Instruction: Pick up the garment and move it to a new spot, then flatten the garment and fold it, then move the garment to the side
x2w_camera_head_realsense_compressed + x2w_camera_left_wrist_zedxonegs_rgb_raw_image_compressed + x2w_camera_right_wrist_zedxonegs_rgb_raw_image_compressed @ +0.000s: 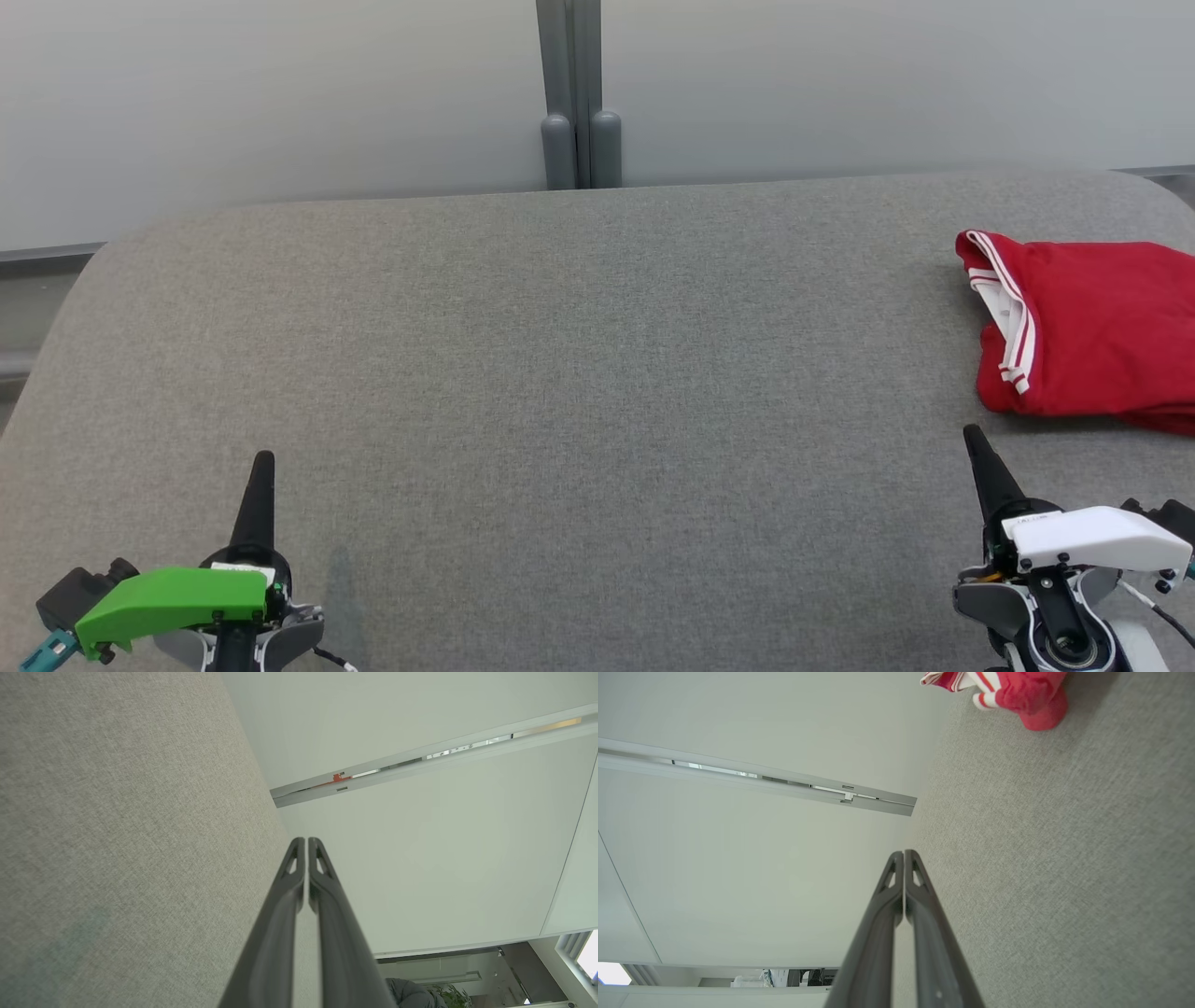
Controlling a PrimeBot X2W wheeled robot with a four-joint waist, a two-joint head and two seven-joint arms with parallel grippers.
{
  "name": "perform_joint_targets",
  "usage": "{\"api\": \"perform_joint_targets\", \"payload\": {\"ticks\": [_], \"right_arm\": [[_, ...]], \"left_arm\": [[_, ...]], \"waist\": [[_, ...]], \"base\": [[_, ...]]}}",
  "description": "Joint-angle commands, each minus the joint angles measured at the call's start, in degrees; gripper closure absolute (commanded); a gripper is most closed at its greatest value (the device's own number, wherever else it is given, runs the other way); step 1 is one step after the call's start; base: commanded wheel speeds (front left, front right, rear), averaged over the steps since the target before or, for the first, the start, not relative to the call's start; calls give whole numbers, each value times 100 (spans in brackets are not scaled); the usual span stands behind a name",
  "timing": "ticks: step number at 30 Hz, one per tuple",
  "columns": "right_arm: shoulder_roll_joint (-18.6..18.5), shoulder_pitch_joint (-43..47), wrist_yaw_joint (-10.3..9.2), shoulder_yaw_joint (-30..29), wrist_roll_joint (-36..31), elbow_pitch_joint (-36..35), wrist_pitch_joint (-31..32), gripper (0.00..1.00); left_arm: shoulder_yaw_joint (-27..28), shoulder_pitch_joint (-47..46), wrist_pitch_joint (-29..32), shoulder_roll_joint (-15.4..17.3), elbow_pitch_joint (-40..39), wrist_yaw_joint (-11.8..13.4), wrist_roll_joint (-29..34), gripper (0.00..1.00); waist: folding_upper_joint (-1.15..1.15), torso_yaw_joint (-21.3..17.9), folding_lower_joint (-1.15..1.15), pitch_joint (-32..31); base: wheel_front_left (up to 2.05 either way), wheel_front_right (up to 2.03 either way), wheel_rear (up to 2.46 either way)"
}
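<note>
Left gripper (264, 459) and right gripper (974, 433) both clenched, empty; garment (1092, 327) lies far right on table (560, 373), where a shut-fingered reach could shove it off.

Garment (1092, 327) lies on the tabletop (597, 373), ahead of the right pincer (974, 437) and a little to its right, near the tip but apart from it. Left pincer (264, 459) sits level with the right one, well apart to its left. Post (580, 140) stands behind the tabletop's far edge, ahead and between the two pincers.
</note>
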Motion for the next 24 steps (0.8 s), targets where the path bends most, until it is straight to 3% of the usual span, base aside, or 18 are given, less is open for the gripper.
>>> {"api": "perform_joint_targets", "payload": {"ticks": [1, 24], "right_arm": [[-8, -86, -3, -24, 142, -53, 42, 100], [5, -135, -3, -80, 1150, -105, 295, 100]], "left_arm": [[43, -132, 34, 49, -47, -15, -126, 100], [171, -184, 306, 48, -110, -18, -1044, 100]], "waist": [[0, -1, 0, 0], [0, -26, 0, -1]], "base": [[0, 0, 0], [0, 0, 0]]}}
